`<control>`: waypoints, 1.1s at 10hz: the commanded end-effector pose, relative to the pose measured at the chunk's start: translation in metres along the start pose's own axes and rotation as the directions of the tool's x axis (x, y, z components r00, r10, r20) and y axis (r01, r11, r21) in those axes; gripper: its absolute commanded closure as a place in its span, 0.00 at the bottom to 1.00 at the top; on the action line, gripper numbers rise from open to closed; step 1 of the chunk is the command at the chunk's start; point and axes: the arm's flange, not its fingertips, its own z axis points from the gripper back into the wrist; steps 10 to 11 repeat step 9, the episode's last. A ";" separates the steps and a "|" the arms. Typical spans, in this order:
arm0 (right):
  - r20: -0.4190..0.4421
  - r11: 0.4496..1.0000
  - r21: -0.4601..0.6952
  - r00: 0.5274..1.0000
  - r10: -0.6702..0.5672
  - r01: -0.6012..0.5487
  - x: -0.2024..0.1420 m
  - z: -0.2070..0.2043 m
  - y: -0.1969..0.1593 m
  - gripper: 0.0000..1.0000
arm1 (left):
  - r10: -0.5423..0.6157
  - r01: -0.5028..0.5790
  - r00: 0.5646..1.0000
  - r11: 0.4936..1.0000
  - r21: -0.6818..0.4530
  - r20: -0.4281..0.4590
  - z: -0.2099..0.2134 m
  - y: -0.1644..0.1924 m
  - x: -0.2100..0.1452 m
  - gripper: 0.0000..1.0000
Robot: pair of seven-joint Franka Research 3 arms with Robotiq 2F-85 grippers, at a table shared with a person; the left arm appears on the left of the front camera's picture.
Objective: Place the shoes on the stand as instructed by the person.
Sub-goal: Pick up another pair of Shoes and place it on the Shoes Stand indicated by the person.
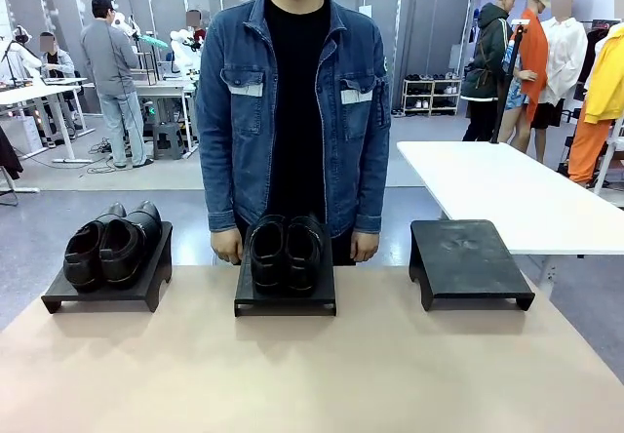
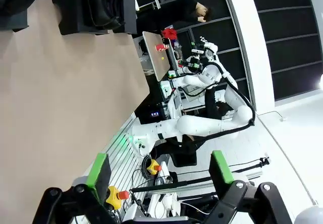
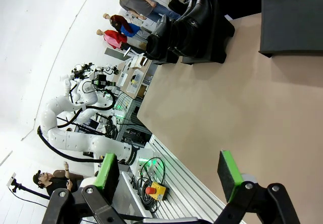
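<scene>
Two pairs of glossy black shoes sit on low black stands along the table's far edge. One pair [image 1: 109, 246] is on the left stand and the other pair [image 1: 286, 252] on the middle stand [image 1: 285, 301]. The right stand [image 1: 468, 257] is bare. The person [image 1: 292, 111], in a denim jacket, stands behind the middle stand with both hands hanging at the table edge. My left gripper [image 2: 160, 168] is open and holds nothing, with a shoe-laden stand [image 2: 96, 7] far ahead. My right gripper [image 3: 168, 169] is open too, far from the shoes [image 3: 186, 24] and the bare stand [image 3: 292, 17].
The tan tabletop [image 1: 312, 374] is bare from the stands to the near edge. A white table [image 1: 507, 189] stands behind on the right. Each wrist view shows the other white arm [image 2: 202, 125] [image 3: 75, 135] and its base rail with red stop buttons.
</scene>
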 end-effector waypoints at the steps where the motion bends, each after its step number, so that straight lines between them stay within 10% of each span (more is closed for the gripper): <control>1: 0.010 1.000 0.009 1.000 0.008 -0.008 0.001 0.002 0.002 0.00 | -0.011 0.011 1.000 1.000 -0.004 -0.010 0.000 -0.004 -0.007 0.00; 11: 0.010 1.000 0.009 1.000 0.008 -0.008 0.001 0.002 0.002 0.00 | -0.011 0.011 1.000 1.000 -0.004 -0.010 0.000 -0.004 -0.007 0.00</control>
